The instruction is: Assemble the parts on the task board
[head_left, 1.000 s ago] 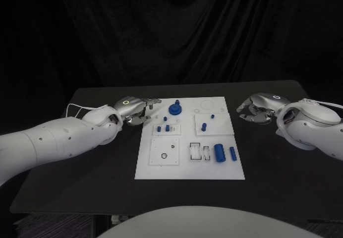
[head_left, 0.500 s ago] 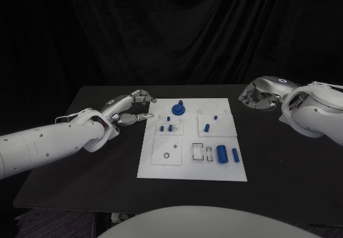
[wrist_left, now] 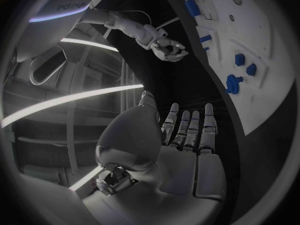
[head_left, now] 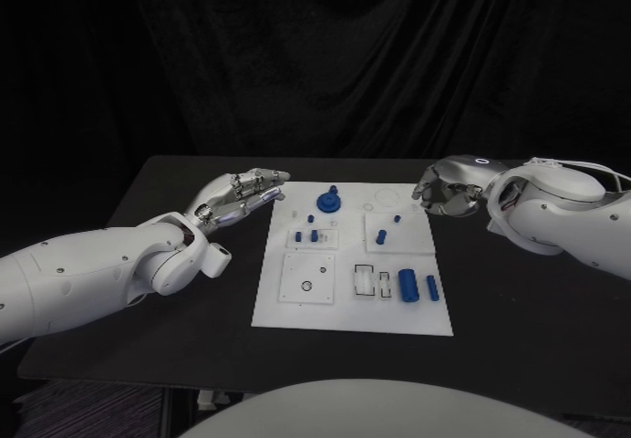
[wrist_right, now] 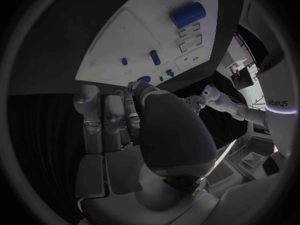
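The white task board (head_left: 305, 315) lies in the middle of the black table. On it are a tall blue knob (head_left: 329, 199), small blue pegs (head_left: 380, 236) and two blue cylinders (head_left: 409, 284) near its right edge. My left hand (head_left: 244, 194) hovers beside the board's far left corner, fingers stretched out straight and holding nothing; its bare palm (wrist_left: 181, 165) faces the board (wrist_left: 262, 85). My right hand (head_left: 445, 190) hangs just off the board's far right corner with its fingers curled in and nothing in them. The right wrist view has that hand (wrist_right: 125, 130) above the board (wrist_right: 125, 40).
Bare black table (head_left: 158, 319) surrounds the board on both sides and in front. A black curtain closes the back. The left wrist view catches my right hand (wrist_left: 169, 47) across the board, and the right wrist view my left hand (wrist_right: 200, 102).
My left hand has straightened its curled fingers and now hovers by the board's far left corner. My right hand has swung in toward the board's far right corner.
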You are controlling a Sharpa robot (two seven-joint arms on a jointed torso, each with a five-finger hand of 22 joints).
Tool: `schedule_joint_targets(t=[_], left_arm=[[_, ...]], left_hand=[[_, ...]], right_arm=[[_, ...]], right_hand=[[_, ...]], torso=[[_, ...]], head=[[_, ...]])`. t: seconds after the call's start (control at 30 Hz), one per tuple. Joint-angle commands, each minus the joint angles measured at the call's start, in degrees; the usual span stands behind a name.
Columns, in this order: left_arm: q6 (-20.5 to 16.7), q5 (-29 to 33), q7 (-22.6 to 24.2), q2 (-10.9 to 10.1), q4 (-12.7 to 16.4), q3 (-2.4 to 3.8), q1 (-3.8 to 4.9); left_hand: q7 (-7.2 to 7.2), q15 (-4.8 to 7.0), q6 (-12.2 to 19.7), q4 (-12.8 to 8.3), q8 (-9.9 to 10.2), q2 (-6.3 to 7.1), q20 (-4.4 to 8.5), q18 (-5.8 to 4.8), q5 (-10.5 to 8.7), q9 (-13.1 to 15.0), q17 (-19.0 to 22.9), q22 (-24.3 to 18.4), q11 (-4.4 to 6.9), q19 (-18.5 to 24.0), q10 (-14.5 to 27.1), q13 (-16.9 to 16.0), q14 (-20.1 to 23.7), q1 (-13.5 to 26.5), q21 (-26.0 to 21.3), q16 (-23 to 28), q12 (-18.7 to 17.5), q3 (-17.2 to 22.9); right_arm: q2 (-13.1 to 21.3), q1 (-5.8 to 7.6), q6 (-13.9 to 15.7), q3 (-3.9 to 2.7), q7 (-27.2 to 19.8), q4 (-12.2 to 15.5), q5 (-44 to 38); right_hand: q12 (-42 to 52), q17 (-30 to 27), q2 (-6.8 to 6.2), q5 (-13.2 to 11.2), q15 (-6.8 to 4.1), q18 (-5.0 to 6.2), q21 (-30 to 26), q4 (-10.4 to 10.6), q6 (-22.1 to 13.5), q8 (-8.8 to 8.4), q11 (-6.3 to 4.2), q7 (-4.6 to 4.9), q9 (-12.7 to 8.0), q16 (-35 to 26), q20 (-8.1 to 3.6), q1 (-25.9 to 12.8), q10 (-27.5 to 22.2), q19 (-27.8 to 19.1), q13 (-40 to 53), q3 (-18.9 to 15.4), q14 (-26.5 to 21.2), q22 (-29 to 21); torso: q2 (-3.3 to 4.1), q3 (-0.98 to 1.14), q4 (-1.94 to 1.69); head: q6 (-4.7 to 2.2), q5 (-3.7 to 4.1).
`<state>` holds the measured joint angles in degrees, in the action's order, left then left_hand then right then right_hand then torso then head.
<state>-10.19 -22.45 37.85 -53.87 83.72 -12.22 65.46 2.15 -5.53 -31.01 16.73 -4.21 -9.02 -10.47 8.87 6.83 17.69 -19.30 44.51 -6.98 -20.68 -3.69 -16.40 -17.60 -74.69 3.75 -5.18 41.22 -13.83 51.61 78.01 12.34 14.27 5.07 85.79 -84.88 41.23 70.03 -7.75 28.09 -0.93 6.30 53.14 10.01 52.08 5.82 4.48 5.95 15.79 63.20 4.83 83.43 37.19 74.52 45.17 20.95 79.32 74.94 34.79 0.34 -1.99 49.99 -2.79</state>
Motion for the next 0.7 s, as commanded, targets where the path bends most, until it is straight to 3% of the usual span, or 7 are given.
schedule_joint_targets(t=[0.03,0.1,0.23,0.4,0.47,0.6,0.7], left_arm=[[7.38,9.48,11.05,0.11,0.82,0.05,-0.13],[8.2,10.0,11.19,0.21,0.96,0.05,-0.17],[9.4,10.45,11.2,0.47,0.8,0.05,-0.21],[10.14,10.69,11.29,0.52,0.48,0.05,-0.28],[10.42,10.72,11.34,0.44,0.47,0.05,-0.32],[11.15,10.75,11.38,0.19,0.6,0.04,-0.42],[11.63,10.77,11.31,0.0,0.65,0.04,-0.55]], left_hand=[[0.03,-0.69,0.52,-0.07,0.07,-0.78,-0.15,-0.43,1.09,-0.17,-0.05,-0.44,-0.72,0.45,-0.04,0.83,0.12,-0.3,-0.03,0.36,0.39,-0.45],[0.05,-0.83,0.69,-0.07,0.09,-0.95,-0.25,-0.47,1.37,-0.24,-0.01,-0.56,-0.85,0.52,0.0,1.07,0.19,-0.39,-0.03,0.44,0.48,-0.54],[0.1,-1.51,1.48,-0.08,0.18,-1.79,-0.87,-0.59,2.03,-0.53,-0.48,-0.96,-1.46,0.54,0.17,1.98,-0.33,-0.58,0.06,0.4,0.76,-0.78],[-0.36,-2.9,2.41,0.06,0.17,-2.49,-2.44,-0.45,3.94,-0.89,-1.89,-1.5,-2.67,-0.27,0.22,3.46,-2.43,-0.34,0.36,-0.43,1.54,-1.83],[-0.39,-3.02,2.51,0.07,0.17,-2.81,-2.6,-0.42,3.82,-0.93,-1.96,-1.57,-2.76,-0.34,0.25,3.63,-2.55,-0.12,0.37,-0.48,1.63,-1.91],[-0.54,-3.14,2.8,0.01,0.18,-3.56,-2.82,-0.31,4.12,-1.03,-2.02,-1.75,-2.9,-0.4,0.31,4.01,-2.68,0.08,0.34,-0.54,1.83,-1.98],[-0.62,-3.28,3.03,-0.04,0.17,-3.99,-3.06,-0.2,5.18,-1.11,-2.38,-1.93,-2.97,-0.49,0.36,4.35,-3.17,-0.35,0.35,-0.75,2.02,-1.95]], right_arm=[[-0.47,-0.87,-1.68,-0.09,-0.88,-0.58,-3.31],[-0.77,-1.51,-1.1,-0.09,-0.74,-0.89,-5.15],[-1.18,-2.43,0.53,-0.09,-0.39,-1.17,-8.47],[-2.06,-3.8,4.82,-0.09,-0.88,-2.17,-10.73],[-2.33,-4.23,6.01,-0.09,-1.15,-2.59,-10.97],[-2.96,-5.42,7.91,-0.09,-1.91,-3.83,-11.31],[-3.57,-6.28,8.43,-0.09,-2.37,-4.86,-11.42]], right_hand=[[-1.4,-0.16,-0.24,-0.41,0.67,0.64,-0.24,-0.12,-0.67,-0.48,0.65,-0.33,0.61,0.62,0.64,-0.63,-1.52,0.19,-1.37,-0.4,0.03,4.81],[-3.55,-0.68,-0.43,-0.64,0.76,0.78,-0.71,-0.44,-0.9,-0.44,1.27,-0.46,1.46,0.56,0.85,-0.67,-3.46,0.07,-3.45,-0.44,-0.4,4.88],[-5.58,-1.05,-0.9,-0.87,1.09,0.76,-0.99,-0.74,-1.73,-0.77,1.87,-0.91,2.1,0.69,1.16,-0.92,-6.13,-0.04,-5.37,-0.85,-0.81,5.03],[-5.98,0.34,-1.16,-1.33,1.04,0.23,2.11,-0.4,-1.79,-0.73,1.78,-1.3,3.04,3.48,1.28,-2.14,-7.05,1.52,-6.84,-2.15,0.32,6.13],[-5.6,0.82,-1.02,-1.27,0.97,0.03,3.42,-0.38,-1.68,-0.64,1.7,-1.42,3.43,4.48,1.22,-2.24,-6.26,2.25,-7.25,-2.35,0.85,6.55],[-5.51,1.0,-1.03,-1.11,0.93,-0.12,4.26,-0.48,-2.04,-0.81,1.69,-1.5,3.63,5.0,1.19,-2.15,-5.88,2.72,-7.67,-2.41,1.14,6.81],[-5.42,1.08,-0.86,-0.92,0.9,-0.27,5.15,-0.56,-2.26,-0.89,1.65,-1.62,3.94,5.43,1.15,-1.98,-5.06,3.21,-8.29,-2.31,1.36,7.06]], torso=[[-0.41,-0.87,-1.33],[-0.45,-1.29,-2.09],[-0.47,-1.67,-2.65],[-0.83,-3.03,-3.96],[-0.88,-3.21,-4.0],[-1.03,-4.07,-3.84],[-1.16,-4.37,-3.76]], head=[[0.01,1.43],[0.01,2.4],[0.01,2.82],[0.01,3.65],[0.01,3.77],[0.01,3.7],[0.01,3.82]])
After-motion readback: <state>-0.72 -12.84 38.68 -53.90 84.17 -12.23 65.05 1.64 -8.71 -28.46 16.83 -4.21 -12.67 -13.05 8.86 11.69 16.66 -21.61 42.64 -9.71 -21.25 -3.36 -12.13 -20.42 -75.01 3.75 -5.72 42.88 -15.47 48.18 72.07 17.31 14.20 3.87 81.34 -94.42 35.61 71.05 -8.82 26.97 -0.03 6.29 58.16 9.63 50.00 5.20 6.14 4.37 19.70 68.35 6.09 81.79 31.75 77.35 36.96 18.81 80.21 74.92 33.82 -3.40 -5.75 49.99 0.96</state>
